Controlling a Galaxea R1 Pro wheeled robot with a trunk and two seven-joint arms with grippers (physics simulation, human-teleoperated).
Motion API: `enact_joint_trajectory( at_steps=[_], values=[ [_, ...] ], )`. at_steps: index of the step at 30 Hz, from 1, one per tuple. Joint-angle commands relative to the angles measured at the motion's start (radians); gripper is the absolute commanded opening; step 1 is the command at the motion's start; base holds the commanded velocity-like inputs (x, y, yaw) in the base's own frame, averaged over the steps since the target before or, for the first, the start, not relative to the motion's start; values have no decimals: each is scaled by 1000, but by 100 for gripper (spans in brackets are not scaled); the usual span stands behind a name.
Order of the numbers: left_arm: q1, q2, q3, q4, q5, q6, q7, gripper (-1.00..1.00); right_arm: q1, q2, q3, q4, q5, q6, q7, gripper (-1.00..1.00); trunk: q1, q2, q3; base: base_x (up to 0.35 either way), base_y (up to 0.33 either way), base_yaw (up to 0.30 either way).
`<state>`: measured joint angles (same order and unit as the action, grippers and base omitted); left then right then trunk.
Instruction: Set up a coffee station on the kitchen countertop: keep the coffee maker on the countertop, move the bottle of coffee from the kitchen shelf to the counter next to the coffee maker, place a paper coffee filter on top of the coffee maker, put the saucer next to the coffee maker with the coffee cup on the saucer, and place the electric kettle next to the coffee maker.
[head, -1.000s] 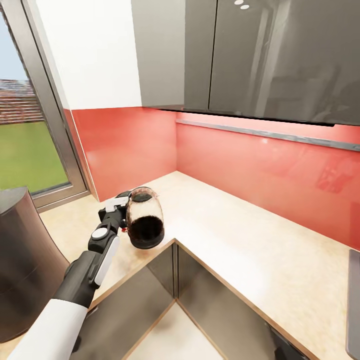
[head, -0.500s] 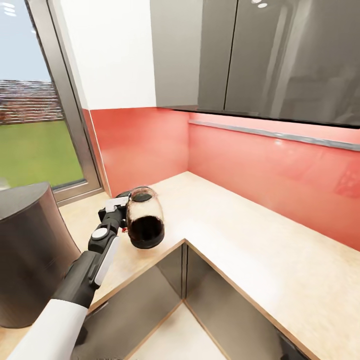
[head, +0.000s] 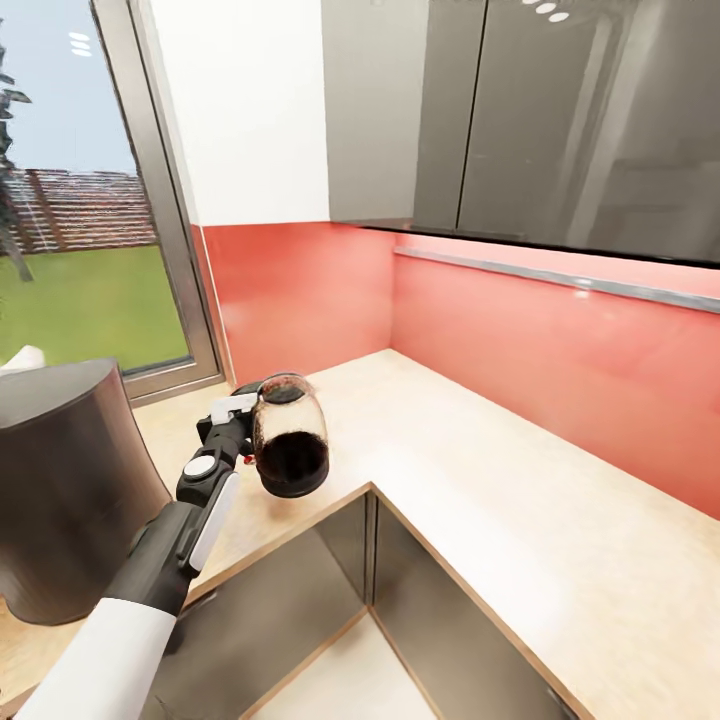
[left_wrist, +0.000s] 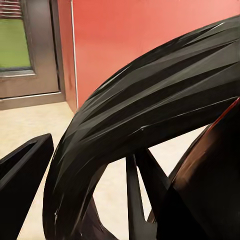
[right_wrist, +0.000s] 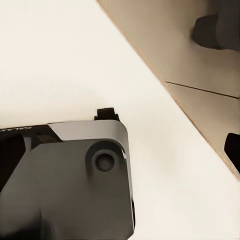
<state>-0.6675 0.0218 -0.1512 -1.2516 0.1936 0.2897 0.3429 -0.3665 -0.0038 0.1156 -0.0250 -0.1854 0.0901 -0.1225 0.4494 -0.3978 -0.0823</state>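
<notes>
While you hold the electric kettle (head: 290, 440) above the counter (head: 480, 480):
Left fingers (head: 237, 420): clamped on its handle.
Coffee maker (head: 70, 480): near left.
Right fingers: cannot tell.

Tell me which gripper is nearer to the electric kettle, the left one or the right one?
Left. The left gripper holds the electric kettle by its handle, above the kitchen countertop. The right gripper's position relative to the kettle cannot be judged from its wrist view.

– What does the robot's left arm (head: 150, 580) look like, at lower left of the head view?
– White upper sleeve, black forearm with a white panel, round white disc near the wrist, white bracket above.
</notes>
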Motion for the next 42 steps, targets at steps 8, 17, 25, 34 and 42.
enact_joint_trajectory(
  at_steps=[8, 17, 25, 34, 42],
  values=[
    [0, 2, -4, 7, 7, 2, 10, -100, 0, -1, 7, -3, -10, 6, -3, 100, 1, -2, 7, 0, -10, 55],
    [-1, 1, -4, 42, 5, 3, 58, -100, 0, 1, 8, -4, -11, 8, 1, 100, 1, -2, 7, 0, 0, 3],
    [-2, -4, -4, 43, 7, 4, 94, -100, 0, 1, 8, -4, -11, 8, 0, 100, 1, -2, 7, 0, 0, 0],
    [-3, -50, -7, 43, 8, 9, 252, -100, 0, 1, 9, -4, -11, 7, -2, 100, 1, -2, 7, 0, 0, 4],
    [-3, -74, -111, 43, 5, 4, 425, -100, 0, 1, 8, -5, -12, 6, -2, 100, 1, -2, 9, 0, 0, 212]
  ],
)
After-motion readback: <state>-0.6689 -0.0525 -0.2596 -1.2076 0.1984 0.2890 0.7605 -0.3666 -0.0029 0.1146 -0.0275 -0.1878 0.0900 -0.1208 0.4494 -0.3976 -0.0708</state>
